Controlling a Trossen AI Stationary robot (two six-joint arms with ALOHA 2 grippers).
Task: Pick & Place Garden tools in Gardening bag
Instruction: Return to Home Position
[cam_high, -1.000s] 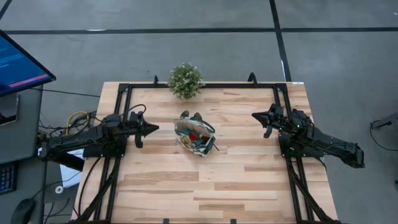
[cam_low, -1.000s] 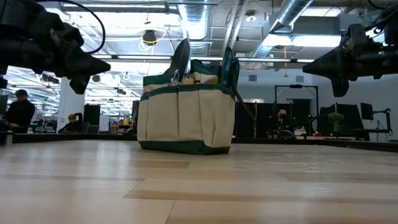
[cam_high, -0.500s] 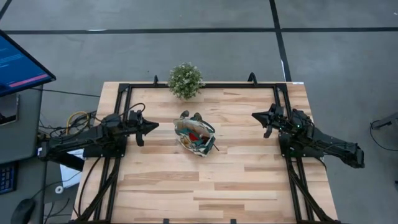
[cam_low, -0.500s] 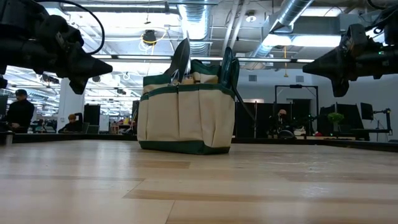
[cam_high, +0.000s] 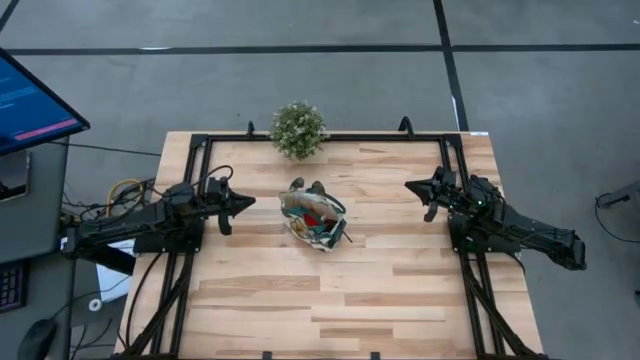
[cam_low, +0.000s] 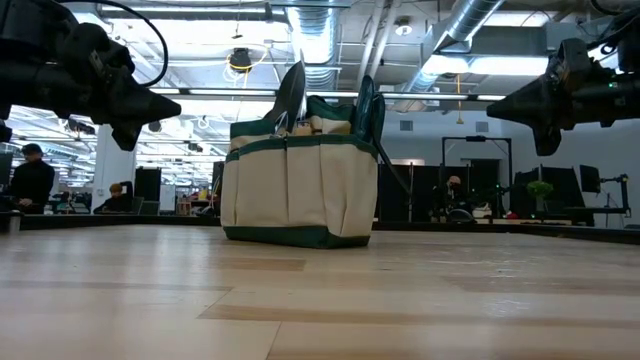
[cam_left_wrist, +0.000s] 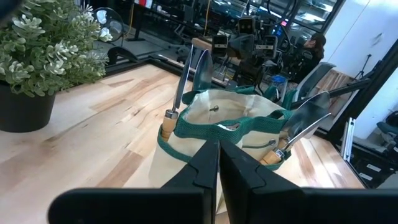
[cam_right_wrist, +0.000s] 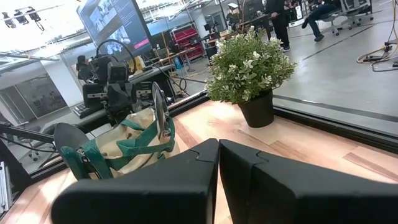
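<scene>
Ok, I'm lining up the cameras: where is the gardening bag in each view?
High view: gardening bag at the centre of the table.
Low view: left of centre, standing upright.
Left wrist view: centre of the picture.
Right wrist view: lower left.
Shared landmark: potted plant, in the high and both wrist views.

I'm in an open industrial lab: exposed ducts (cam_low: 312, 35) above my left end effector (cam_low: 172, 104), a monitor (cam_high: 30, 100) behind it, a person (cam_low: 32, 180) beyond.
</scene>
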